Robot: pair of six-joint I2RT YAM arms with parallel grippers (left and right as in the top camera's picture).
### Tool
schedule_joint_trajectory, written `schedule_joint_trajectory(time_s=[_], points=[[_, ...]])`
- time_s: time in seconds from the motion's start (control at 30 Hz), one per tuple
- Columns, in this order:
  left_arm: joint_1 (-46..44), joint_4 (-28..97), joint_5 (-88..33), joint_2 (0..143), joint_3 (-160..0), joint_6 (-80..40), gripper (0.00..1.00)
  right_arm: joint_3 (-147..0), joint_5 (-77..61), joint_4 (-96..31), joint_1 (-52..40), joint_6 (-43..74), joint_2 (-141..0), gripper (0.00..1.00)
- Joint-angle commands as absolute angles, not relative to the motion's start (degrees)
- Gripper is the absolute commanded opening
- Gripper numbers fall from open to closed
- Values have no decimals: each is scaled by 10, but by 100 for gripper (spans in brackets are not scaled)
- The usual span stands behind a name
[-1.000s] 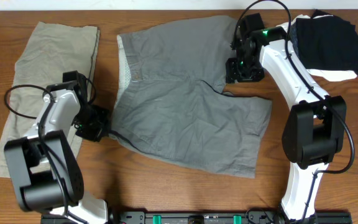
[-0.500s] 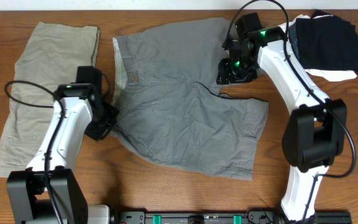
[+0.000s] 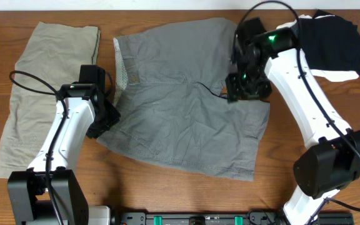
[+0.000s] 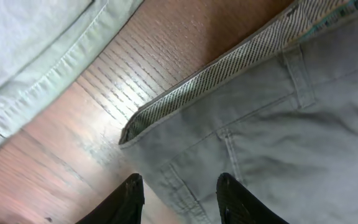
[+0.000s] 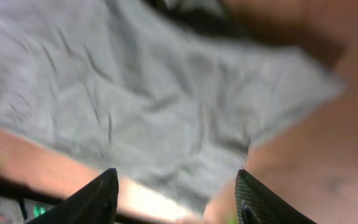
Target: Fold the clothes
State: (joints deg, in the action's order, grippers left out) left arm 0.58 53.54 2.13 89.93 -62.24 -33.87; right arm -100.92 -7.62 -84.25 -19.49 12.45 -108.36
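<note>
Over the wooden table [image 3: 167, 200], warm brown grain running side to side. Down the table's left side lies a pale khaki garment [image 3: 30, 75], flat and creased, reaching from the table's far edge most of the way to the near edge. The left wrist view catches its stitched hem [image 4: 36, 50], lying right on the bare boards. Up in the table's far right corner, a black garment [image 3: 333, 44] sits heaped on something white [image 3: 341, 75] that peeks out underneath it. Along the table's near edge, a black rail [image 3: 192, 219] with green fittings [image 3: 158, 220].
</note>
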Motion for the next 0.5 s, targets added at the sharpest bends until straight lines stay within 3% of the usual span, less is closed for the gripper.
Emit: schedule_joint_trajectory(time_s=[0.0,0.1,0.3,0.37,0.47], points=[[6,544,24,895,-620,-257,41,-965,-78,-849,-219,170,-1081,57],[6,564,5,894,-620,-227,46,-920,-75,-825,-244,185,-1060,56],[5,664,5,870,-620,-256,46,-823,-39,-783,-307,289,-974,57],[0,686,5,847,-620,-256,47,-779,-23,-768,-329,306,-938,59],[-13,696,5,809,-619,-270,48,-716,-21,-739,-348,321,-901,69]])
